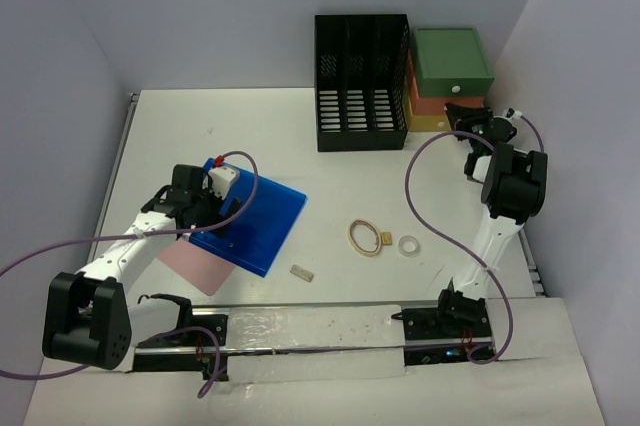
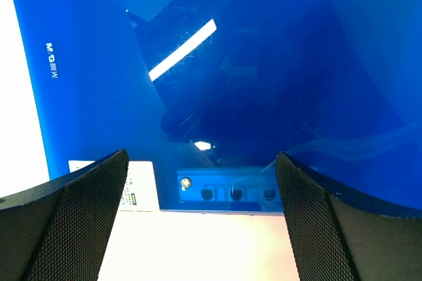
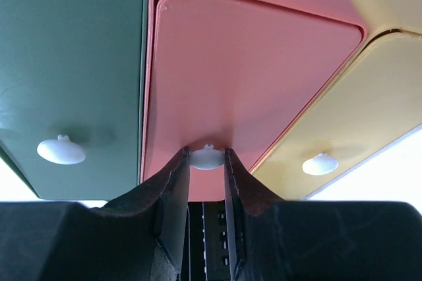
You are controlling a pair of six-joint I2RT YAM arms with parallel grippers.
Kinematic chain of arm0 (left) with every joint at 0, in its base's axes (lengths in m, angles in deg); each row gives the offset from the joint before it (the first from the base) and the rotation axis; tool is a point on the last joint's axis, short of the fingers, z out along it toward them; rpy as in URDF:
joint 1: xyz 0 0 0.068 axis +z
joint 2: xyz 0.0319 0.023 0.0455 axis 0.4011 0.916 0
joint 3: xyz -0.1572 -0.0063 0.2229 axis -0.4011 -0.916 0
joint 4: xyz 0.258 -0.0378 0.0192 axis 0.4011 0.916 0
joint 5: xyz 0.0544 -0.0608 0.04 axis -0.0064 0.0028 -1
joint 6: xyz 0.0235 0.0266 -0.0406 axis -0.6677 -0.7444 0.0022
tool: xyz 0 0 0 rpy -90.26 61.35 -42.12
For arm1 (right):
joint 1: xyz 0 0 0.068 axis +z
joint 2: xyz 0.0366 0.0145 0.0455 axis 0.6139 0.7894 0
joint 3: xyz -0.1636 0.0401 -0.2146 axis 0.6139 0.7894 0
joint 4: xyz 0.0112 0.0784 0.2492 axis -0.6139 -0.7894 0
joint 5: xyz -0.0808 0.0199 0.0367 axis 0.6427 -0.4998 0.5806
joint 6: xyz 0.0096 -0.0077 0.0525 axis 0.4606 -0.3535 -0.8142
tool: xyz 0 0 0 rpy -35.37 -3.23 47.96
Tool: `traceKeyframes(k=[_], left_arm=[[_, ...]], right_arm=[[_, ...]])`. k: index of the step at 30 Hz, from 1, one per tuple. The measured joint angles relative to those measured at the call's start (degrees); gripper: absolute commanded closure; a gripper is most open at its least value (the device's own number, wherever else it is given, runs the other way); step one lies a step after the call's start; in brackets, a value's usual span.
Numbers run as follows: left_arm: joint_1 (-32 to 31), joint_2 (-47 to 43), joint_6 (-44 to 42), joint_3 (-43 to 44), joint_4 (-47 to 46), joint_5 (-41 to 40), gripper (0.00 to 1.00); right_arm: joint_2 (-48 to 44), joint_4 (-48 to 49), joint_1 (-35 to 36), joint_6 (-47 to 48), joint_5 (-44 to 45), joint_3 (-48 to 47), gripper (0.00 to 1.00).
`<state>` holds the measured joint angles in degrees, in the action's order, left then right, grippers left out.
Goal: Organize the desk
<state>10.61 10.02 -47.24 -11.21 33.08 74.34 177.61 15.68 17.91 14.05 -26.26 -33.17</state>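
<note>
R gripper [image 3: 207, 161]: narrow, pinching white knob [image 3: 207, 156] of mid pink drawer [image 3: 250, 83] | knob dead ahead betw its fingers, pull axis prob straight back twd gripper | L gripper [image 2: 201, 156]: wide, blue folder [image 2: 264, 63] just below, well apart from that drawer | worktop [image 1: 250, 136] under both

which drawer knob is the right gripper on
The middle pink drawer: its white knob sits pinched in the right gripper; the green drawer and yellow drawer have free knobs.
</note>
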Motion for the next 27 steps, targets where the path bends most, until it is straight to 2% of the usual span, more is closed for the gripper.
traceKeyframes(k=[14, 21, 22, 23, 24, 27], left_arm=[[0.0, -0.1, 0.0, 0.0, -0.3, 0.0, 0.01], [0.0, -0.4, 0.0, 0.0, -0.3, 0.0, 0.01], [0.0, -0.6, 0.0, 0.0, -0.4, 0.0, 0.01], [0.0, -0.8, 0.0, 0.0, -0.4, 0.0, 0.01], [0.0, -1.0, 0.0, 0.0, -0.3, 0.0, 0.01], [0.0, -1.3, 0.0, 0.0, -0.4, 0.0, 0.01]], right_arm=[[-8.8, 3.4, 0.0, 2.0, 3.9, 13.8, 1.00], [-17.5, 5.4, -1.3, 3.5, 4.1, 25.8, 0.99], [-18.7, 5.4, -1.5, 4.0, 4.0, 27.5, 0.95], [-19.5, 5.4, -1.7, 4.3, 3.9, 28.7, 0.84], [-20.1, 5.4, -1.8, 4.6, 3.8, 29.3, 0.66], [-20.5, 5.3, -2.2, 5.6, 2.6, 30.1, 0.40]])
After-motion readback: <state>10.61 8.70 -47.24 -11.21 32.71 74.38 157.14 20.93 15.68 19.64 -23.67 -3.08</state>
